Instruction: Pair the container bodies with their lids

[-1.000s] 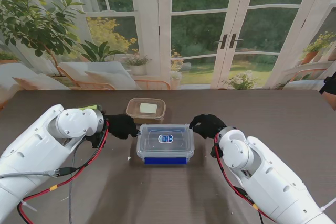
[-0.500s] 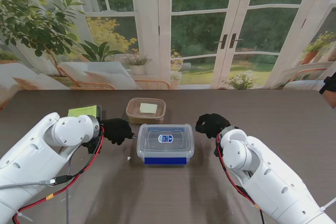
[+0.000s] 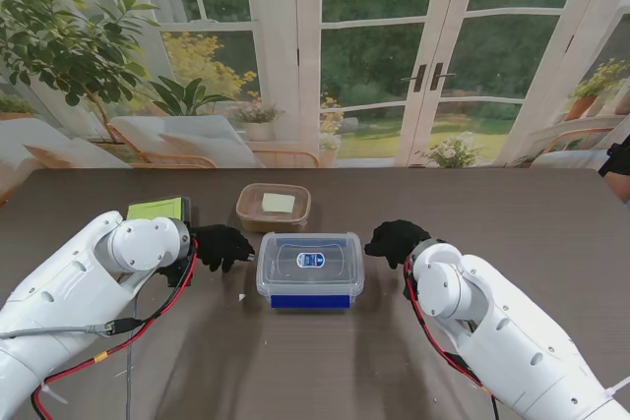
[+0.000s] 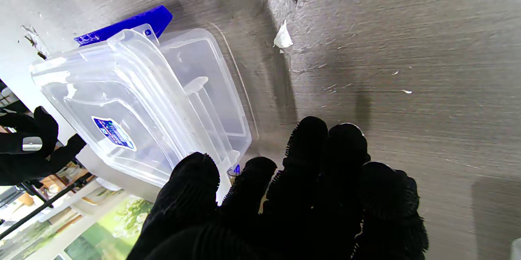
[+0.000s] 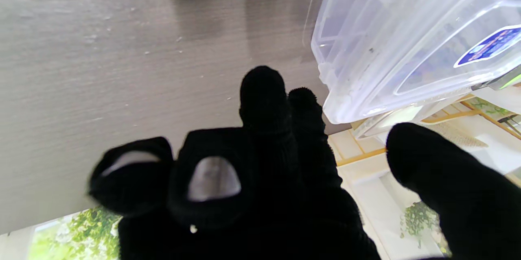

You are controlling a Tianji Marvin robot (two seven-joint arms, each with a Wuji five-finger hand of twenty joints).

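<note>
The clear plastic container [image 3: 310, 268] is rectangular with rounded corners, closed by a transparent ribbed lid [image 3: 311, 260] bearing a small blue label [image 3: 311, 259]; a blue latch [image 3: 310, 301] runs along the side nearer to me. It sits at the centre of the dark wood-grain worktop [image 3: 512, 213], which is scuffed and carries a small white scrap [image 4: 282, 38]. The left hand [image 3: 223, 245], in a black textured glove, rests just beside the container's left edge with fingers apart and grips nothing. The right hand [image 3: 394, 240] sits just beside the right edge, fingers loosely curled, also free of any object. Farther from me stands a tan translucent tub [image 3: 274, 206] with a pale square inside. A green-topped item [image 3: 157, 209] lies to the left, behind the left arm
</note>
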